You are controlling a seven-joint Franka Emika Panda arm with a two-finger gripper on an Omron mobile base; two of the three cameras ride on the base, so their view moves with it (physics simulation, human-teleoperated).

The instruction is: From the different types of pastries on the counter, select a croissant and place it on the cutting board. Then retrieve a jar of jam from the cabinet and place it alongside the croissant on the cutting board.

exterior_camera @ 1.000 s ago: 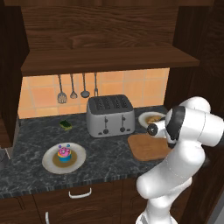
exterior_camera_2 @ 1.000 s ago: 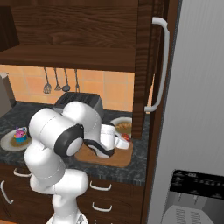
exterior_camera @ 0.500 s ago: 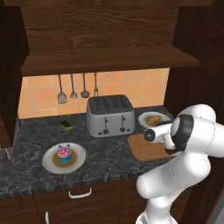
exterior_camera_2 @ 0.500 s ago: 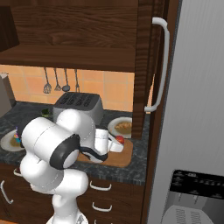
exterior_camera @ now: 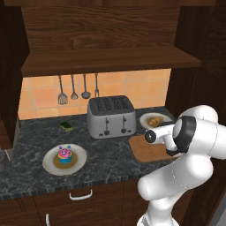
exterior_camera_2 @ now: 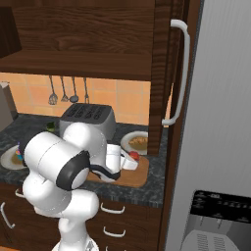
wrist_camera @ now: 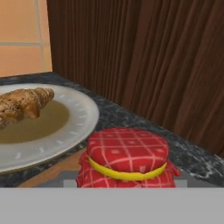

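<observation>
Hand view: jar of jam (wrist_camera: 127, 159) fills lower centre, red checked cloth top with yellow band, right at gripper, over cutting board (wrist_camera: 52, 173) edge. Finger tips hidden behind jar, so grip state unclear, cannot tell. Croissant (wrist_camera: 22, 105) on white plate (wrist_camera: 65, 131), not on board. Right base view: gripper (exterior_camera_2: 128, 160) low over board (exterior_camera_2: 138, 176), jar (exterior_camera_2: 134, 156) at its tip.

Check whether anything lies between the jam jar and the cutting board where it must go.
Nothing visible does. The jam jar is low over the cutting board, whose top is bare. The croissant lies on the white plate behind the board, out of the way.
</observation>
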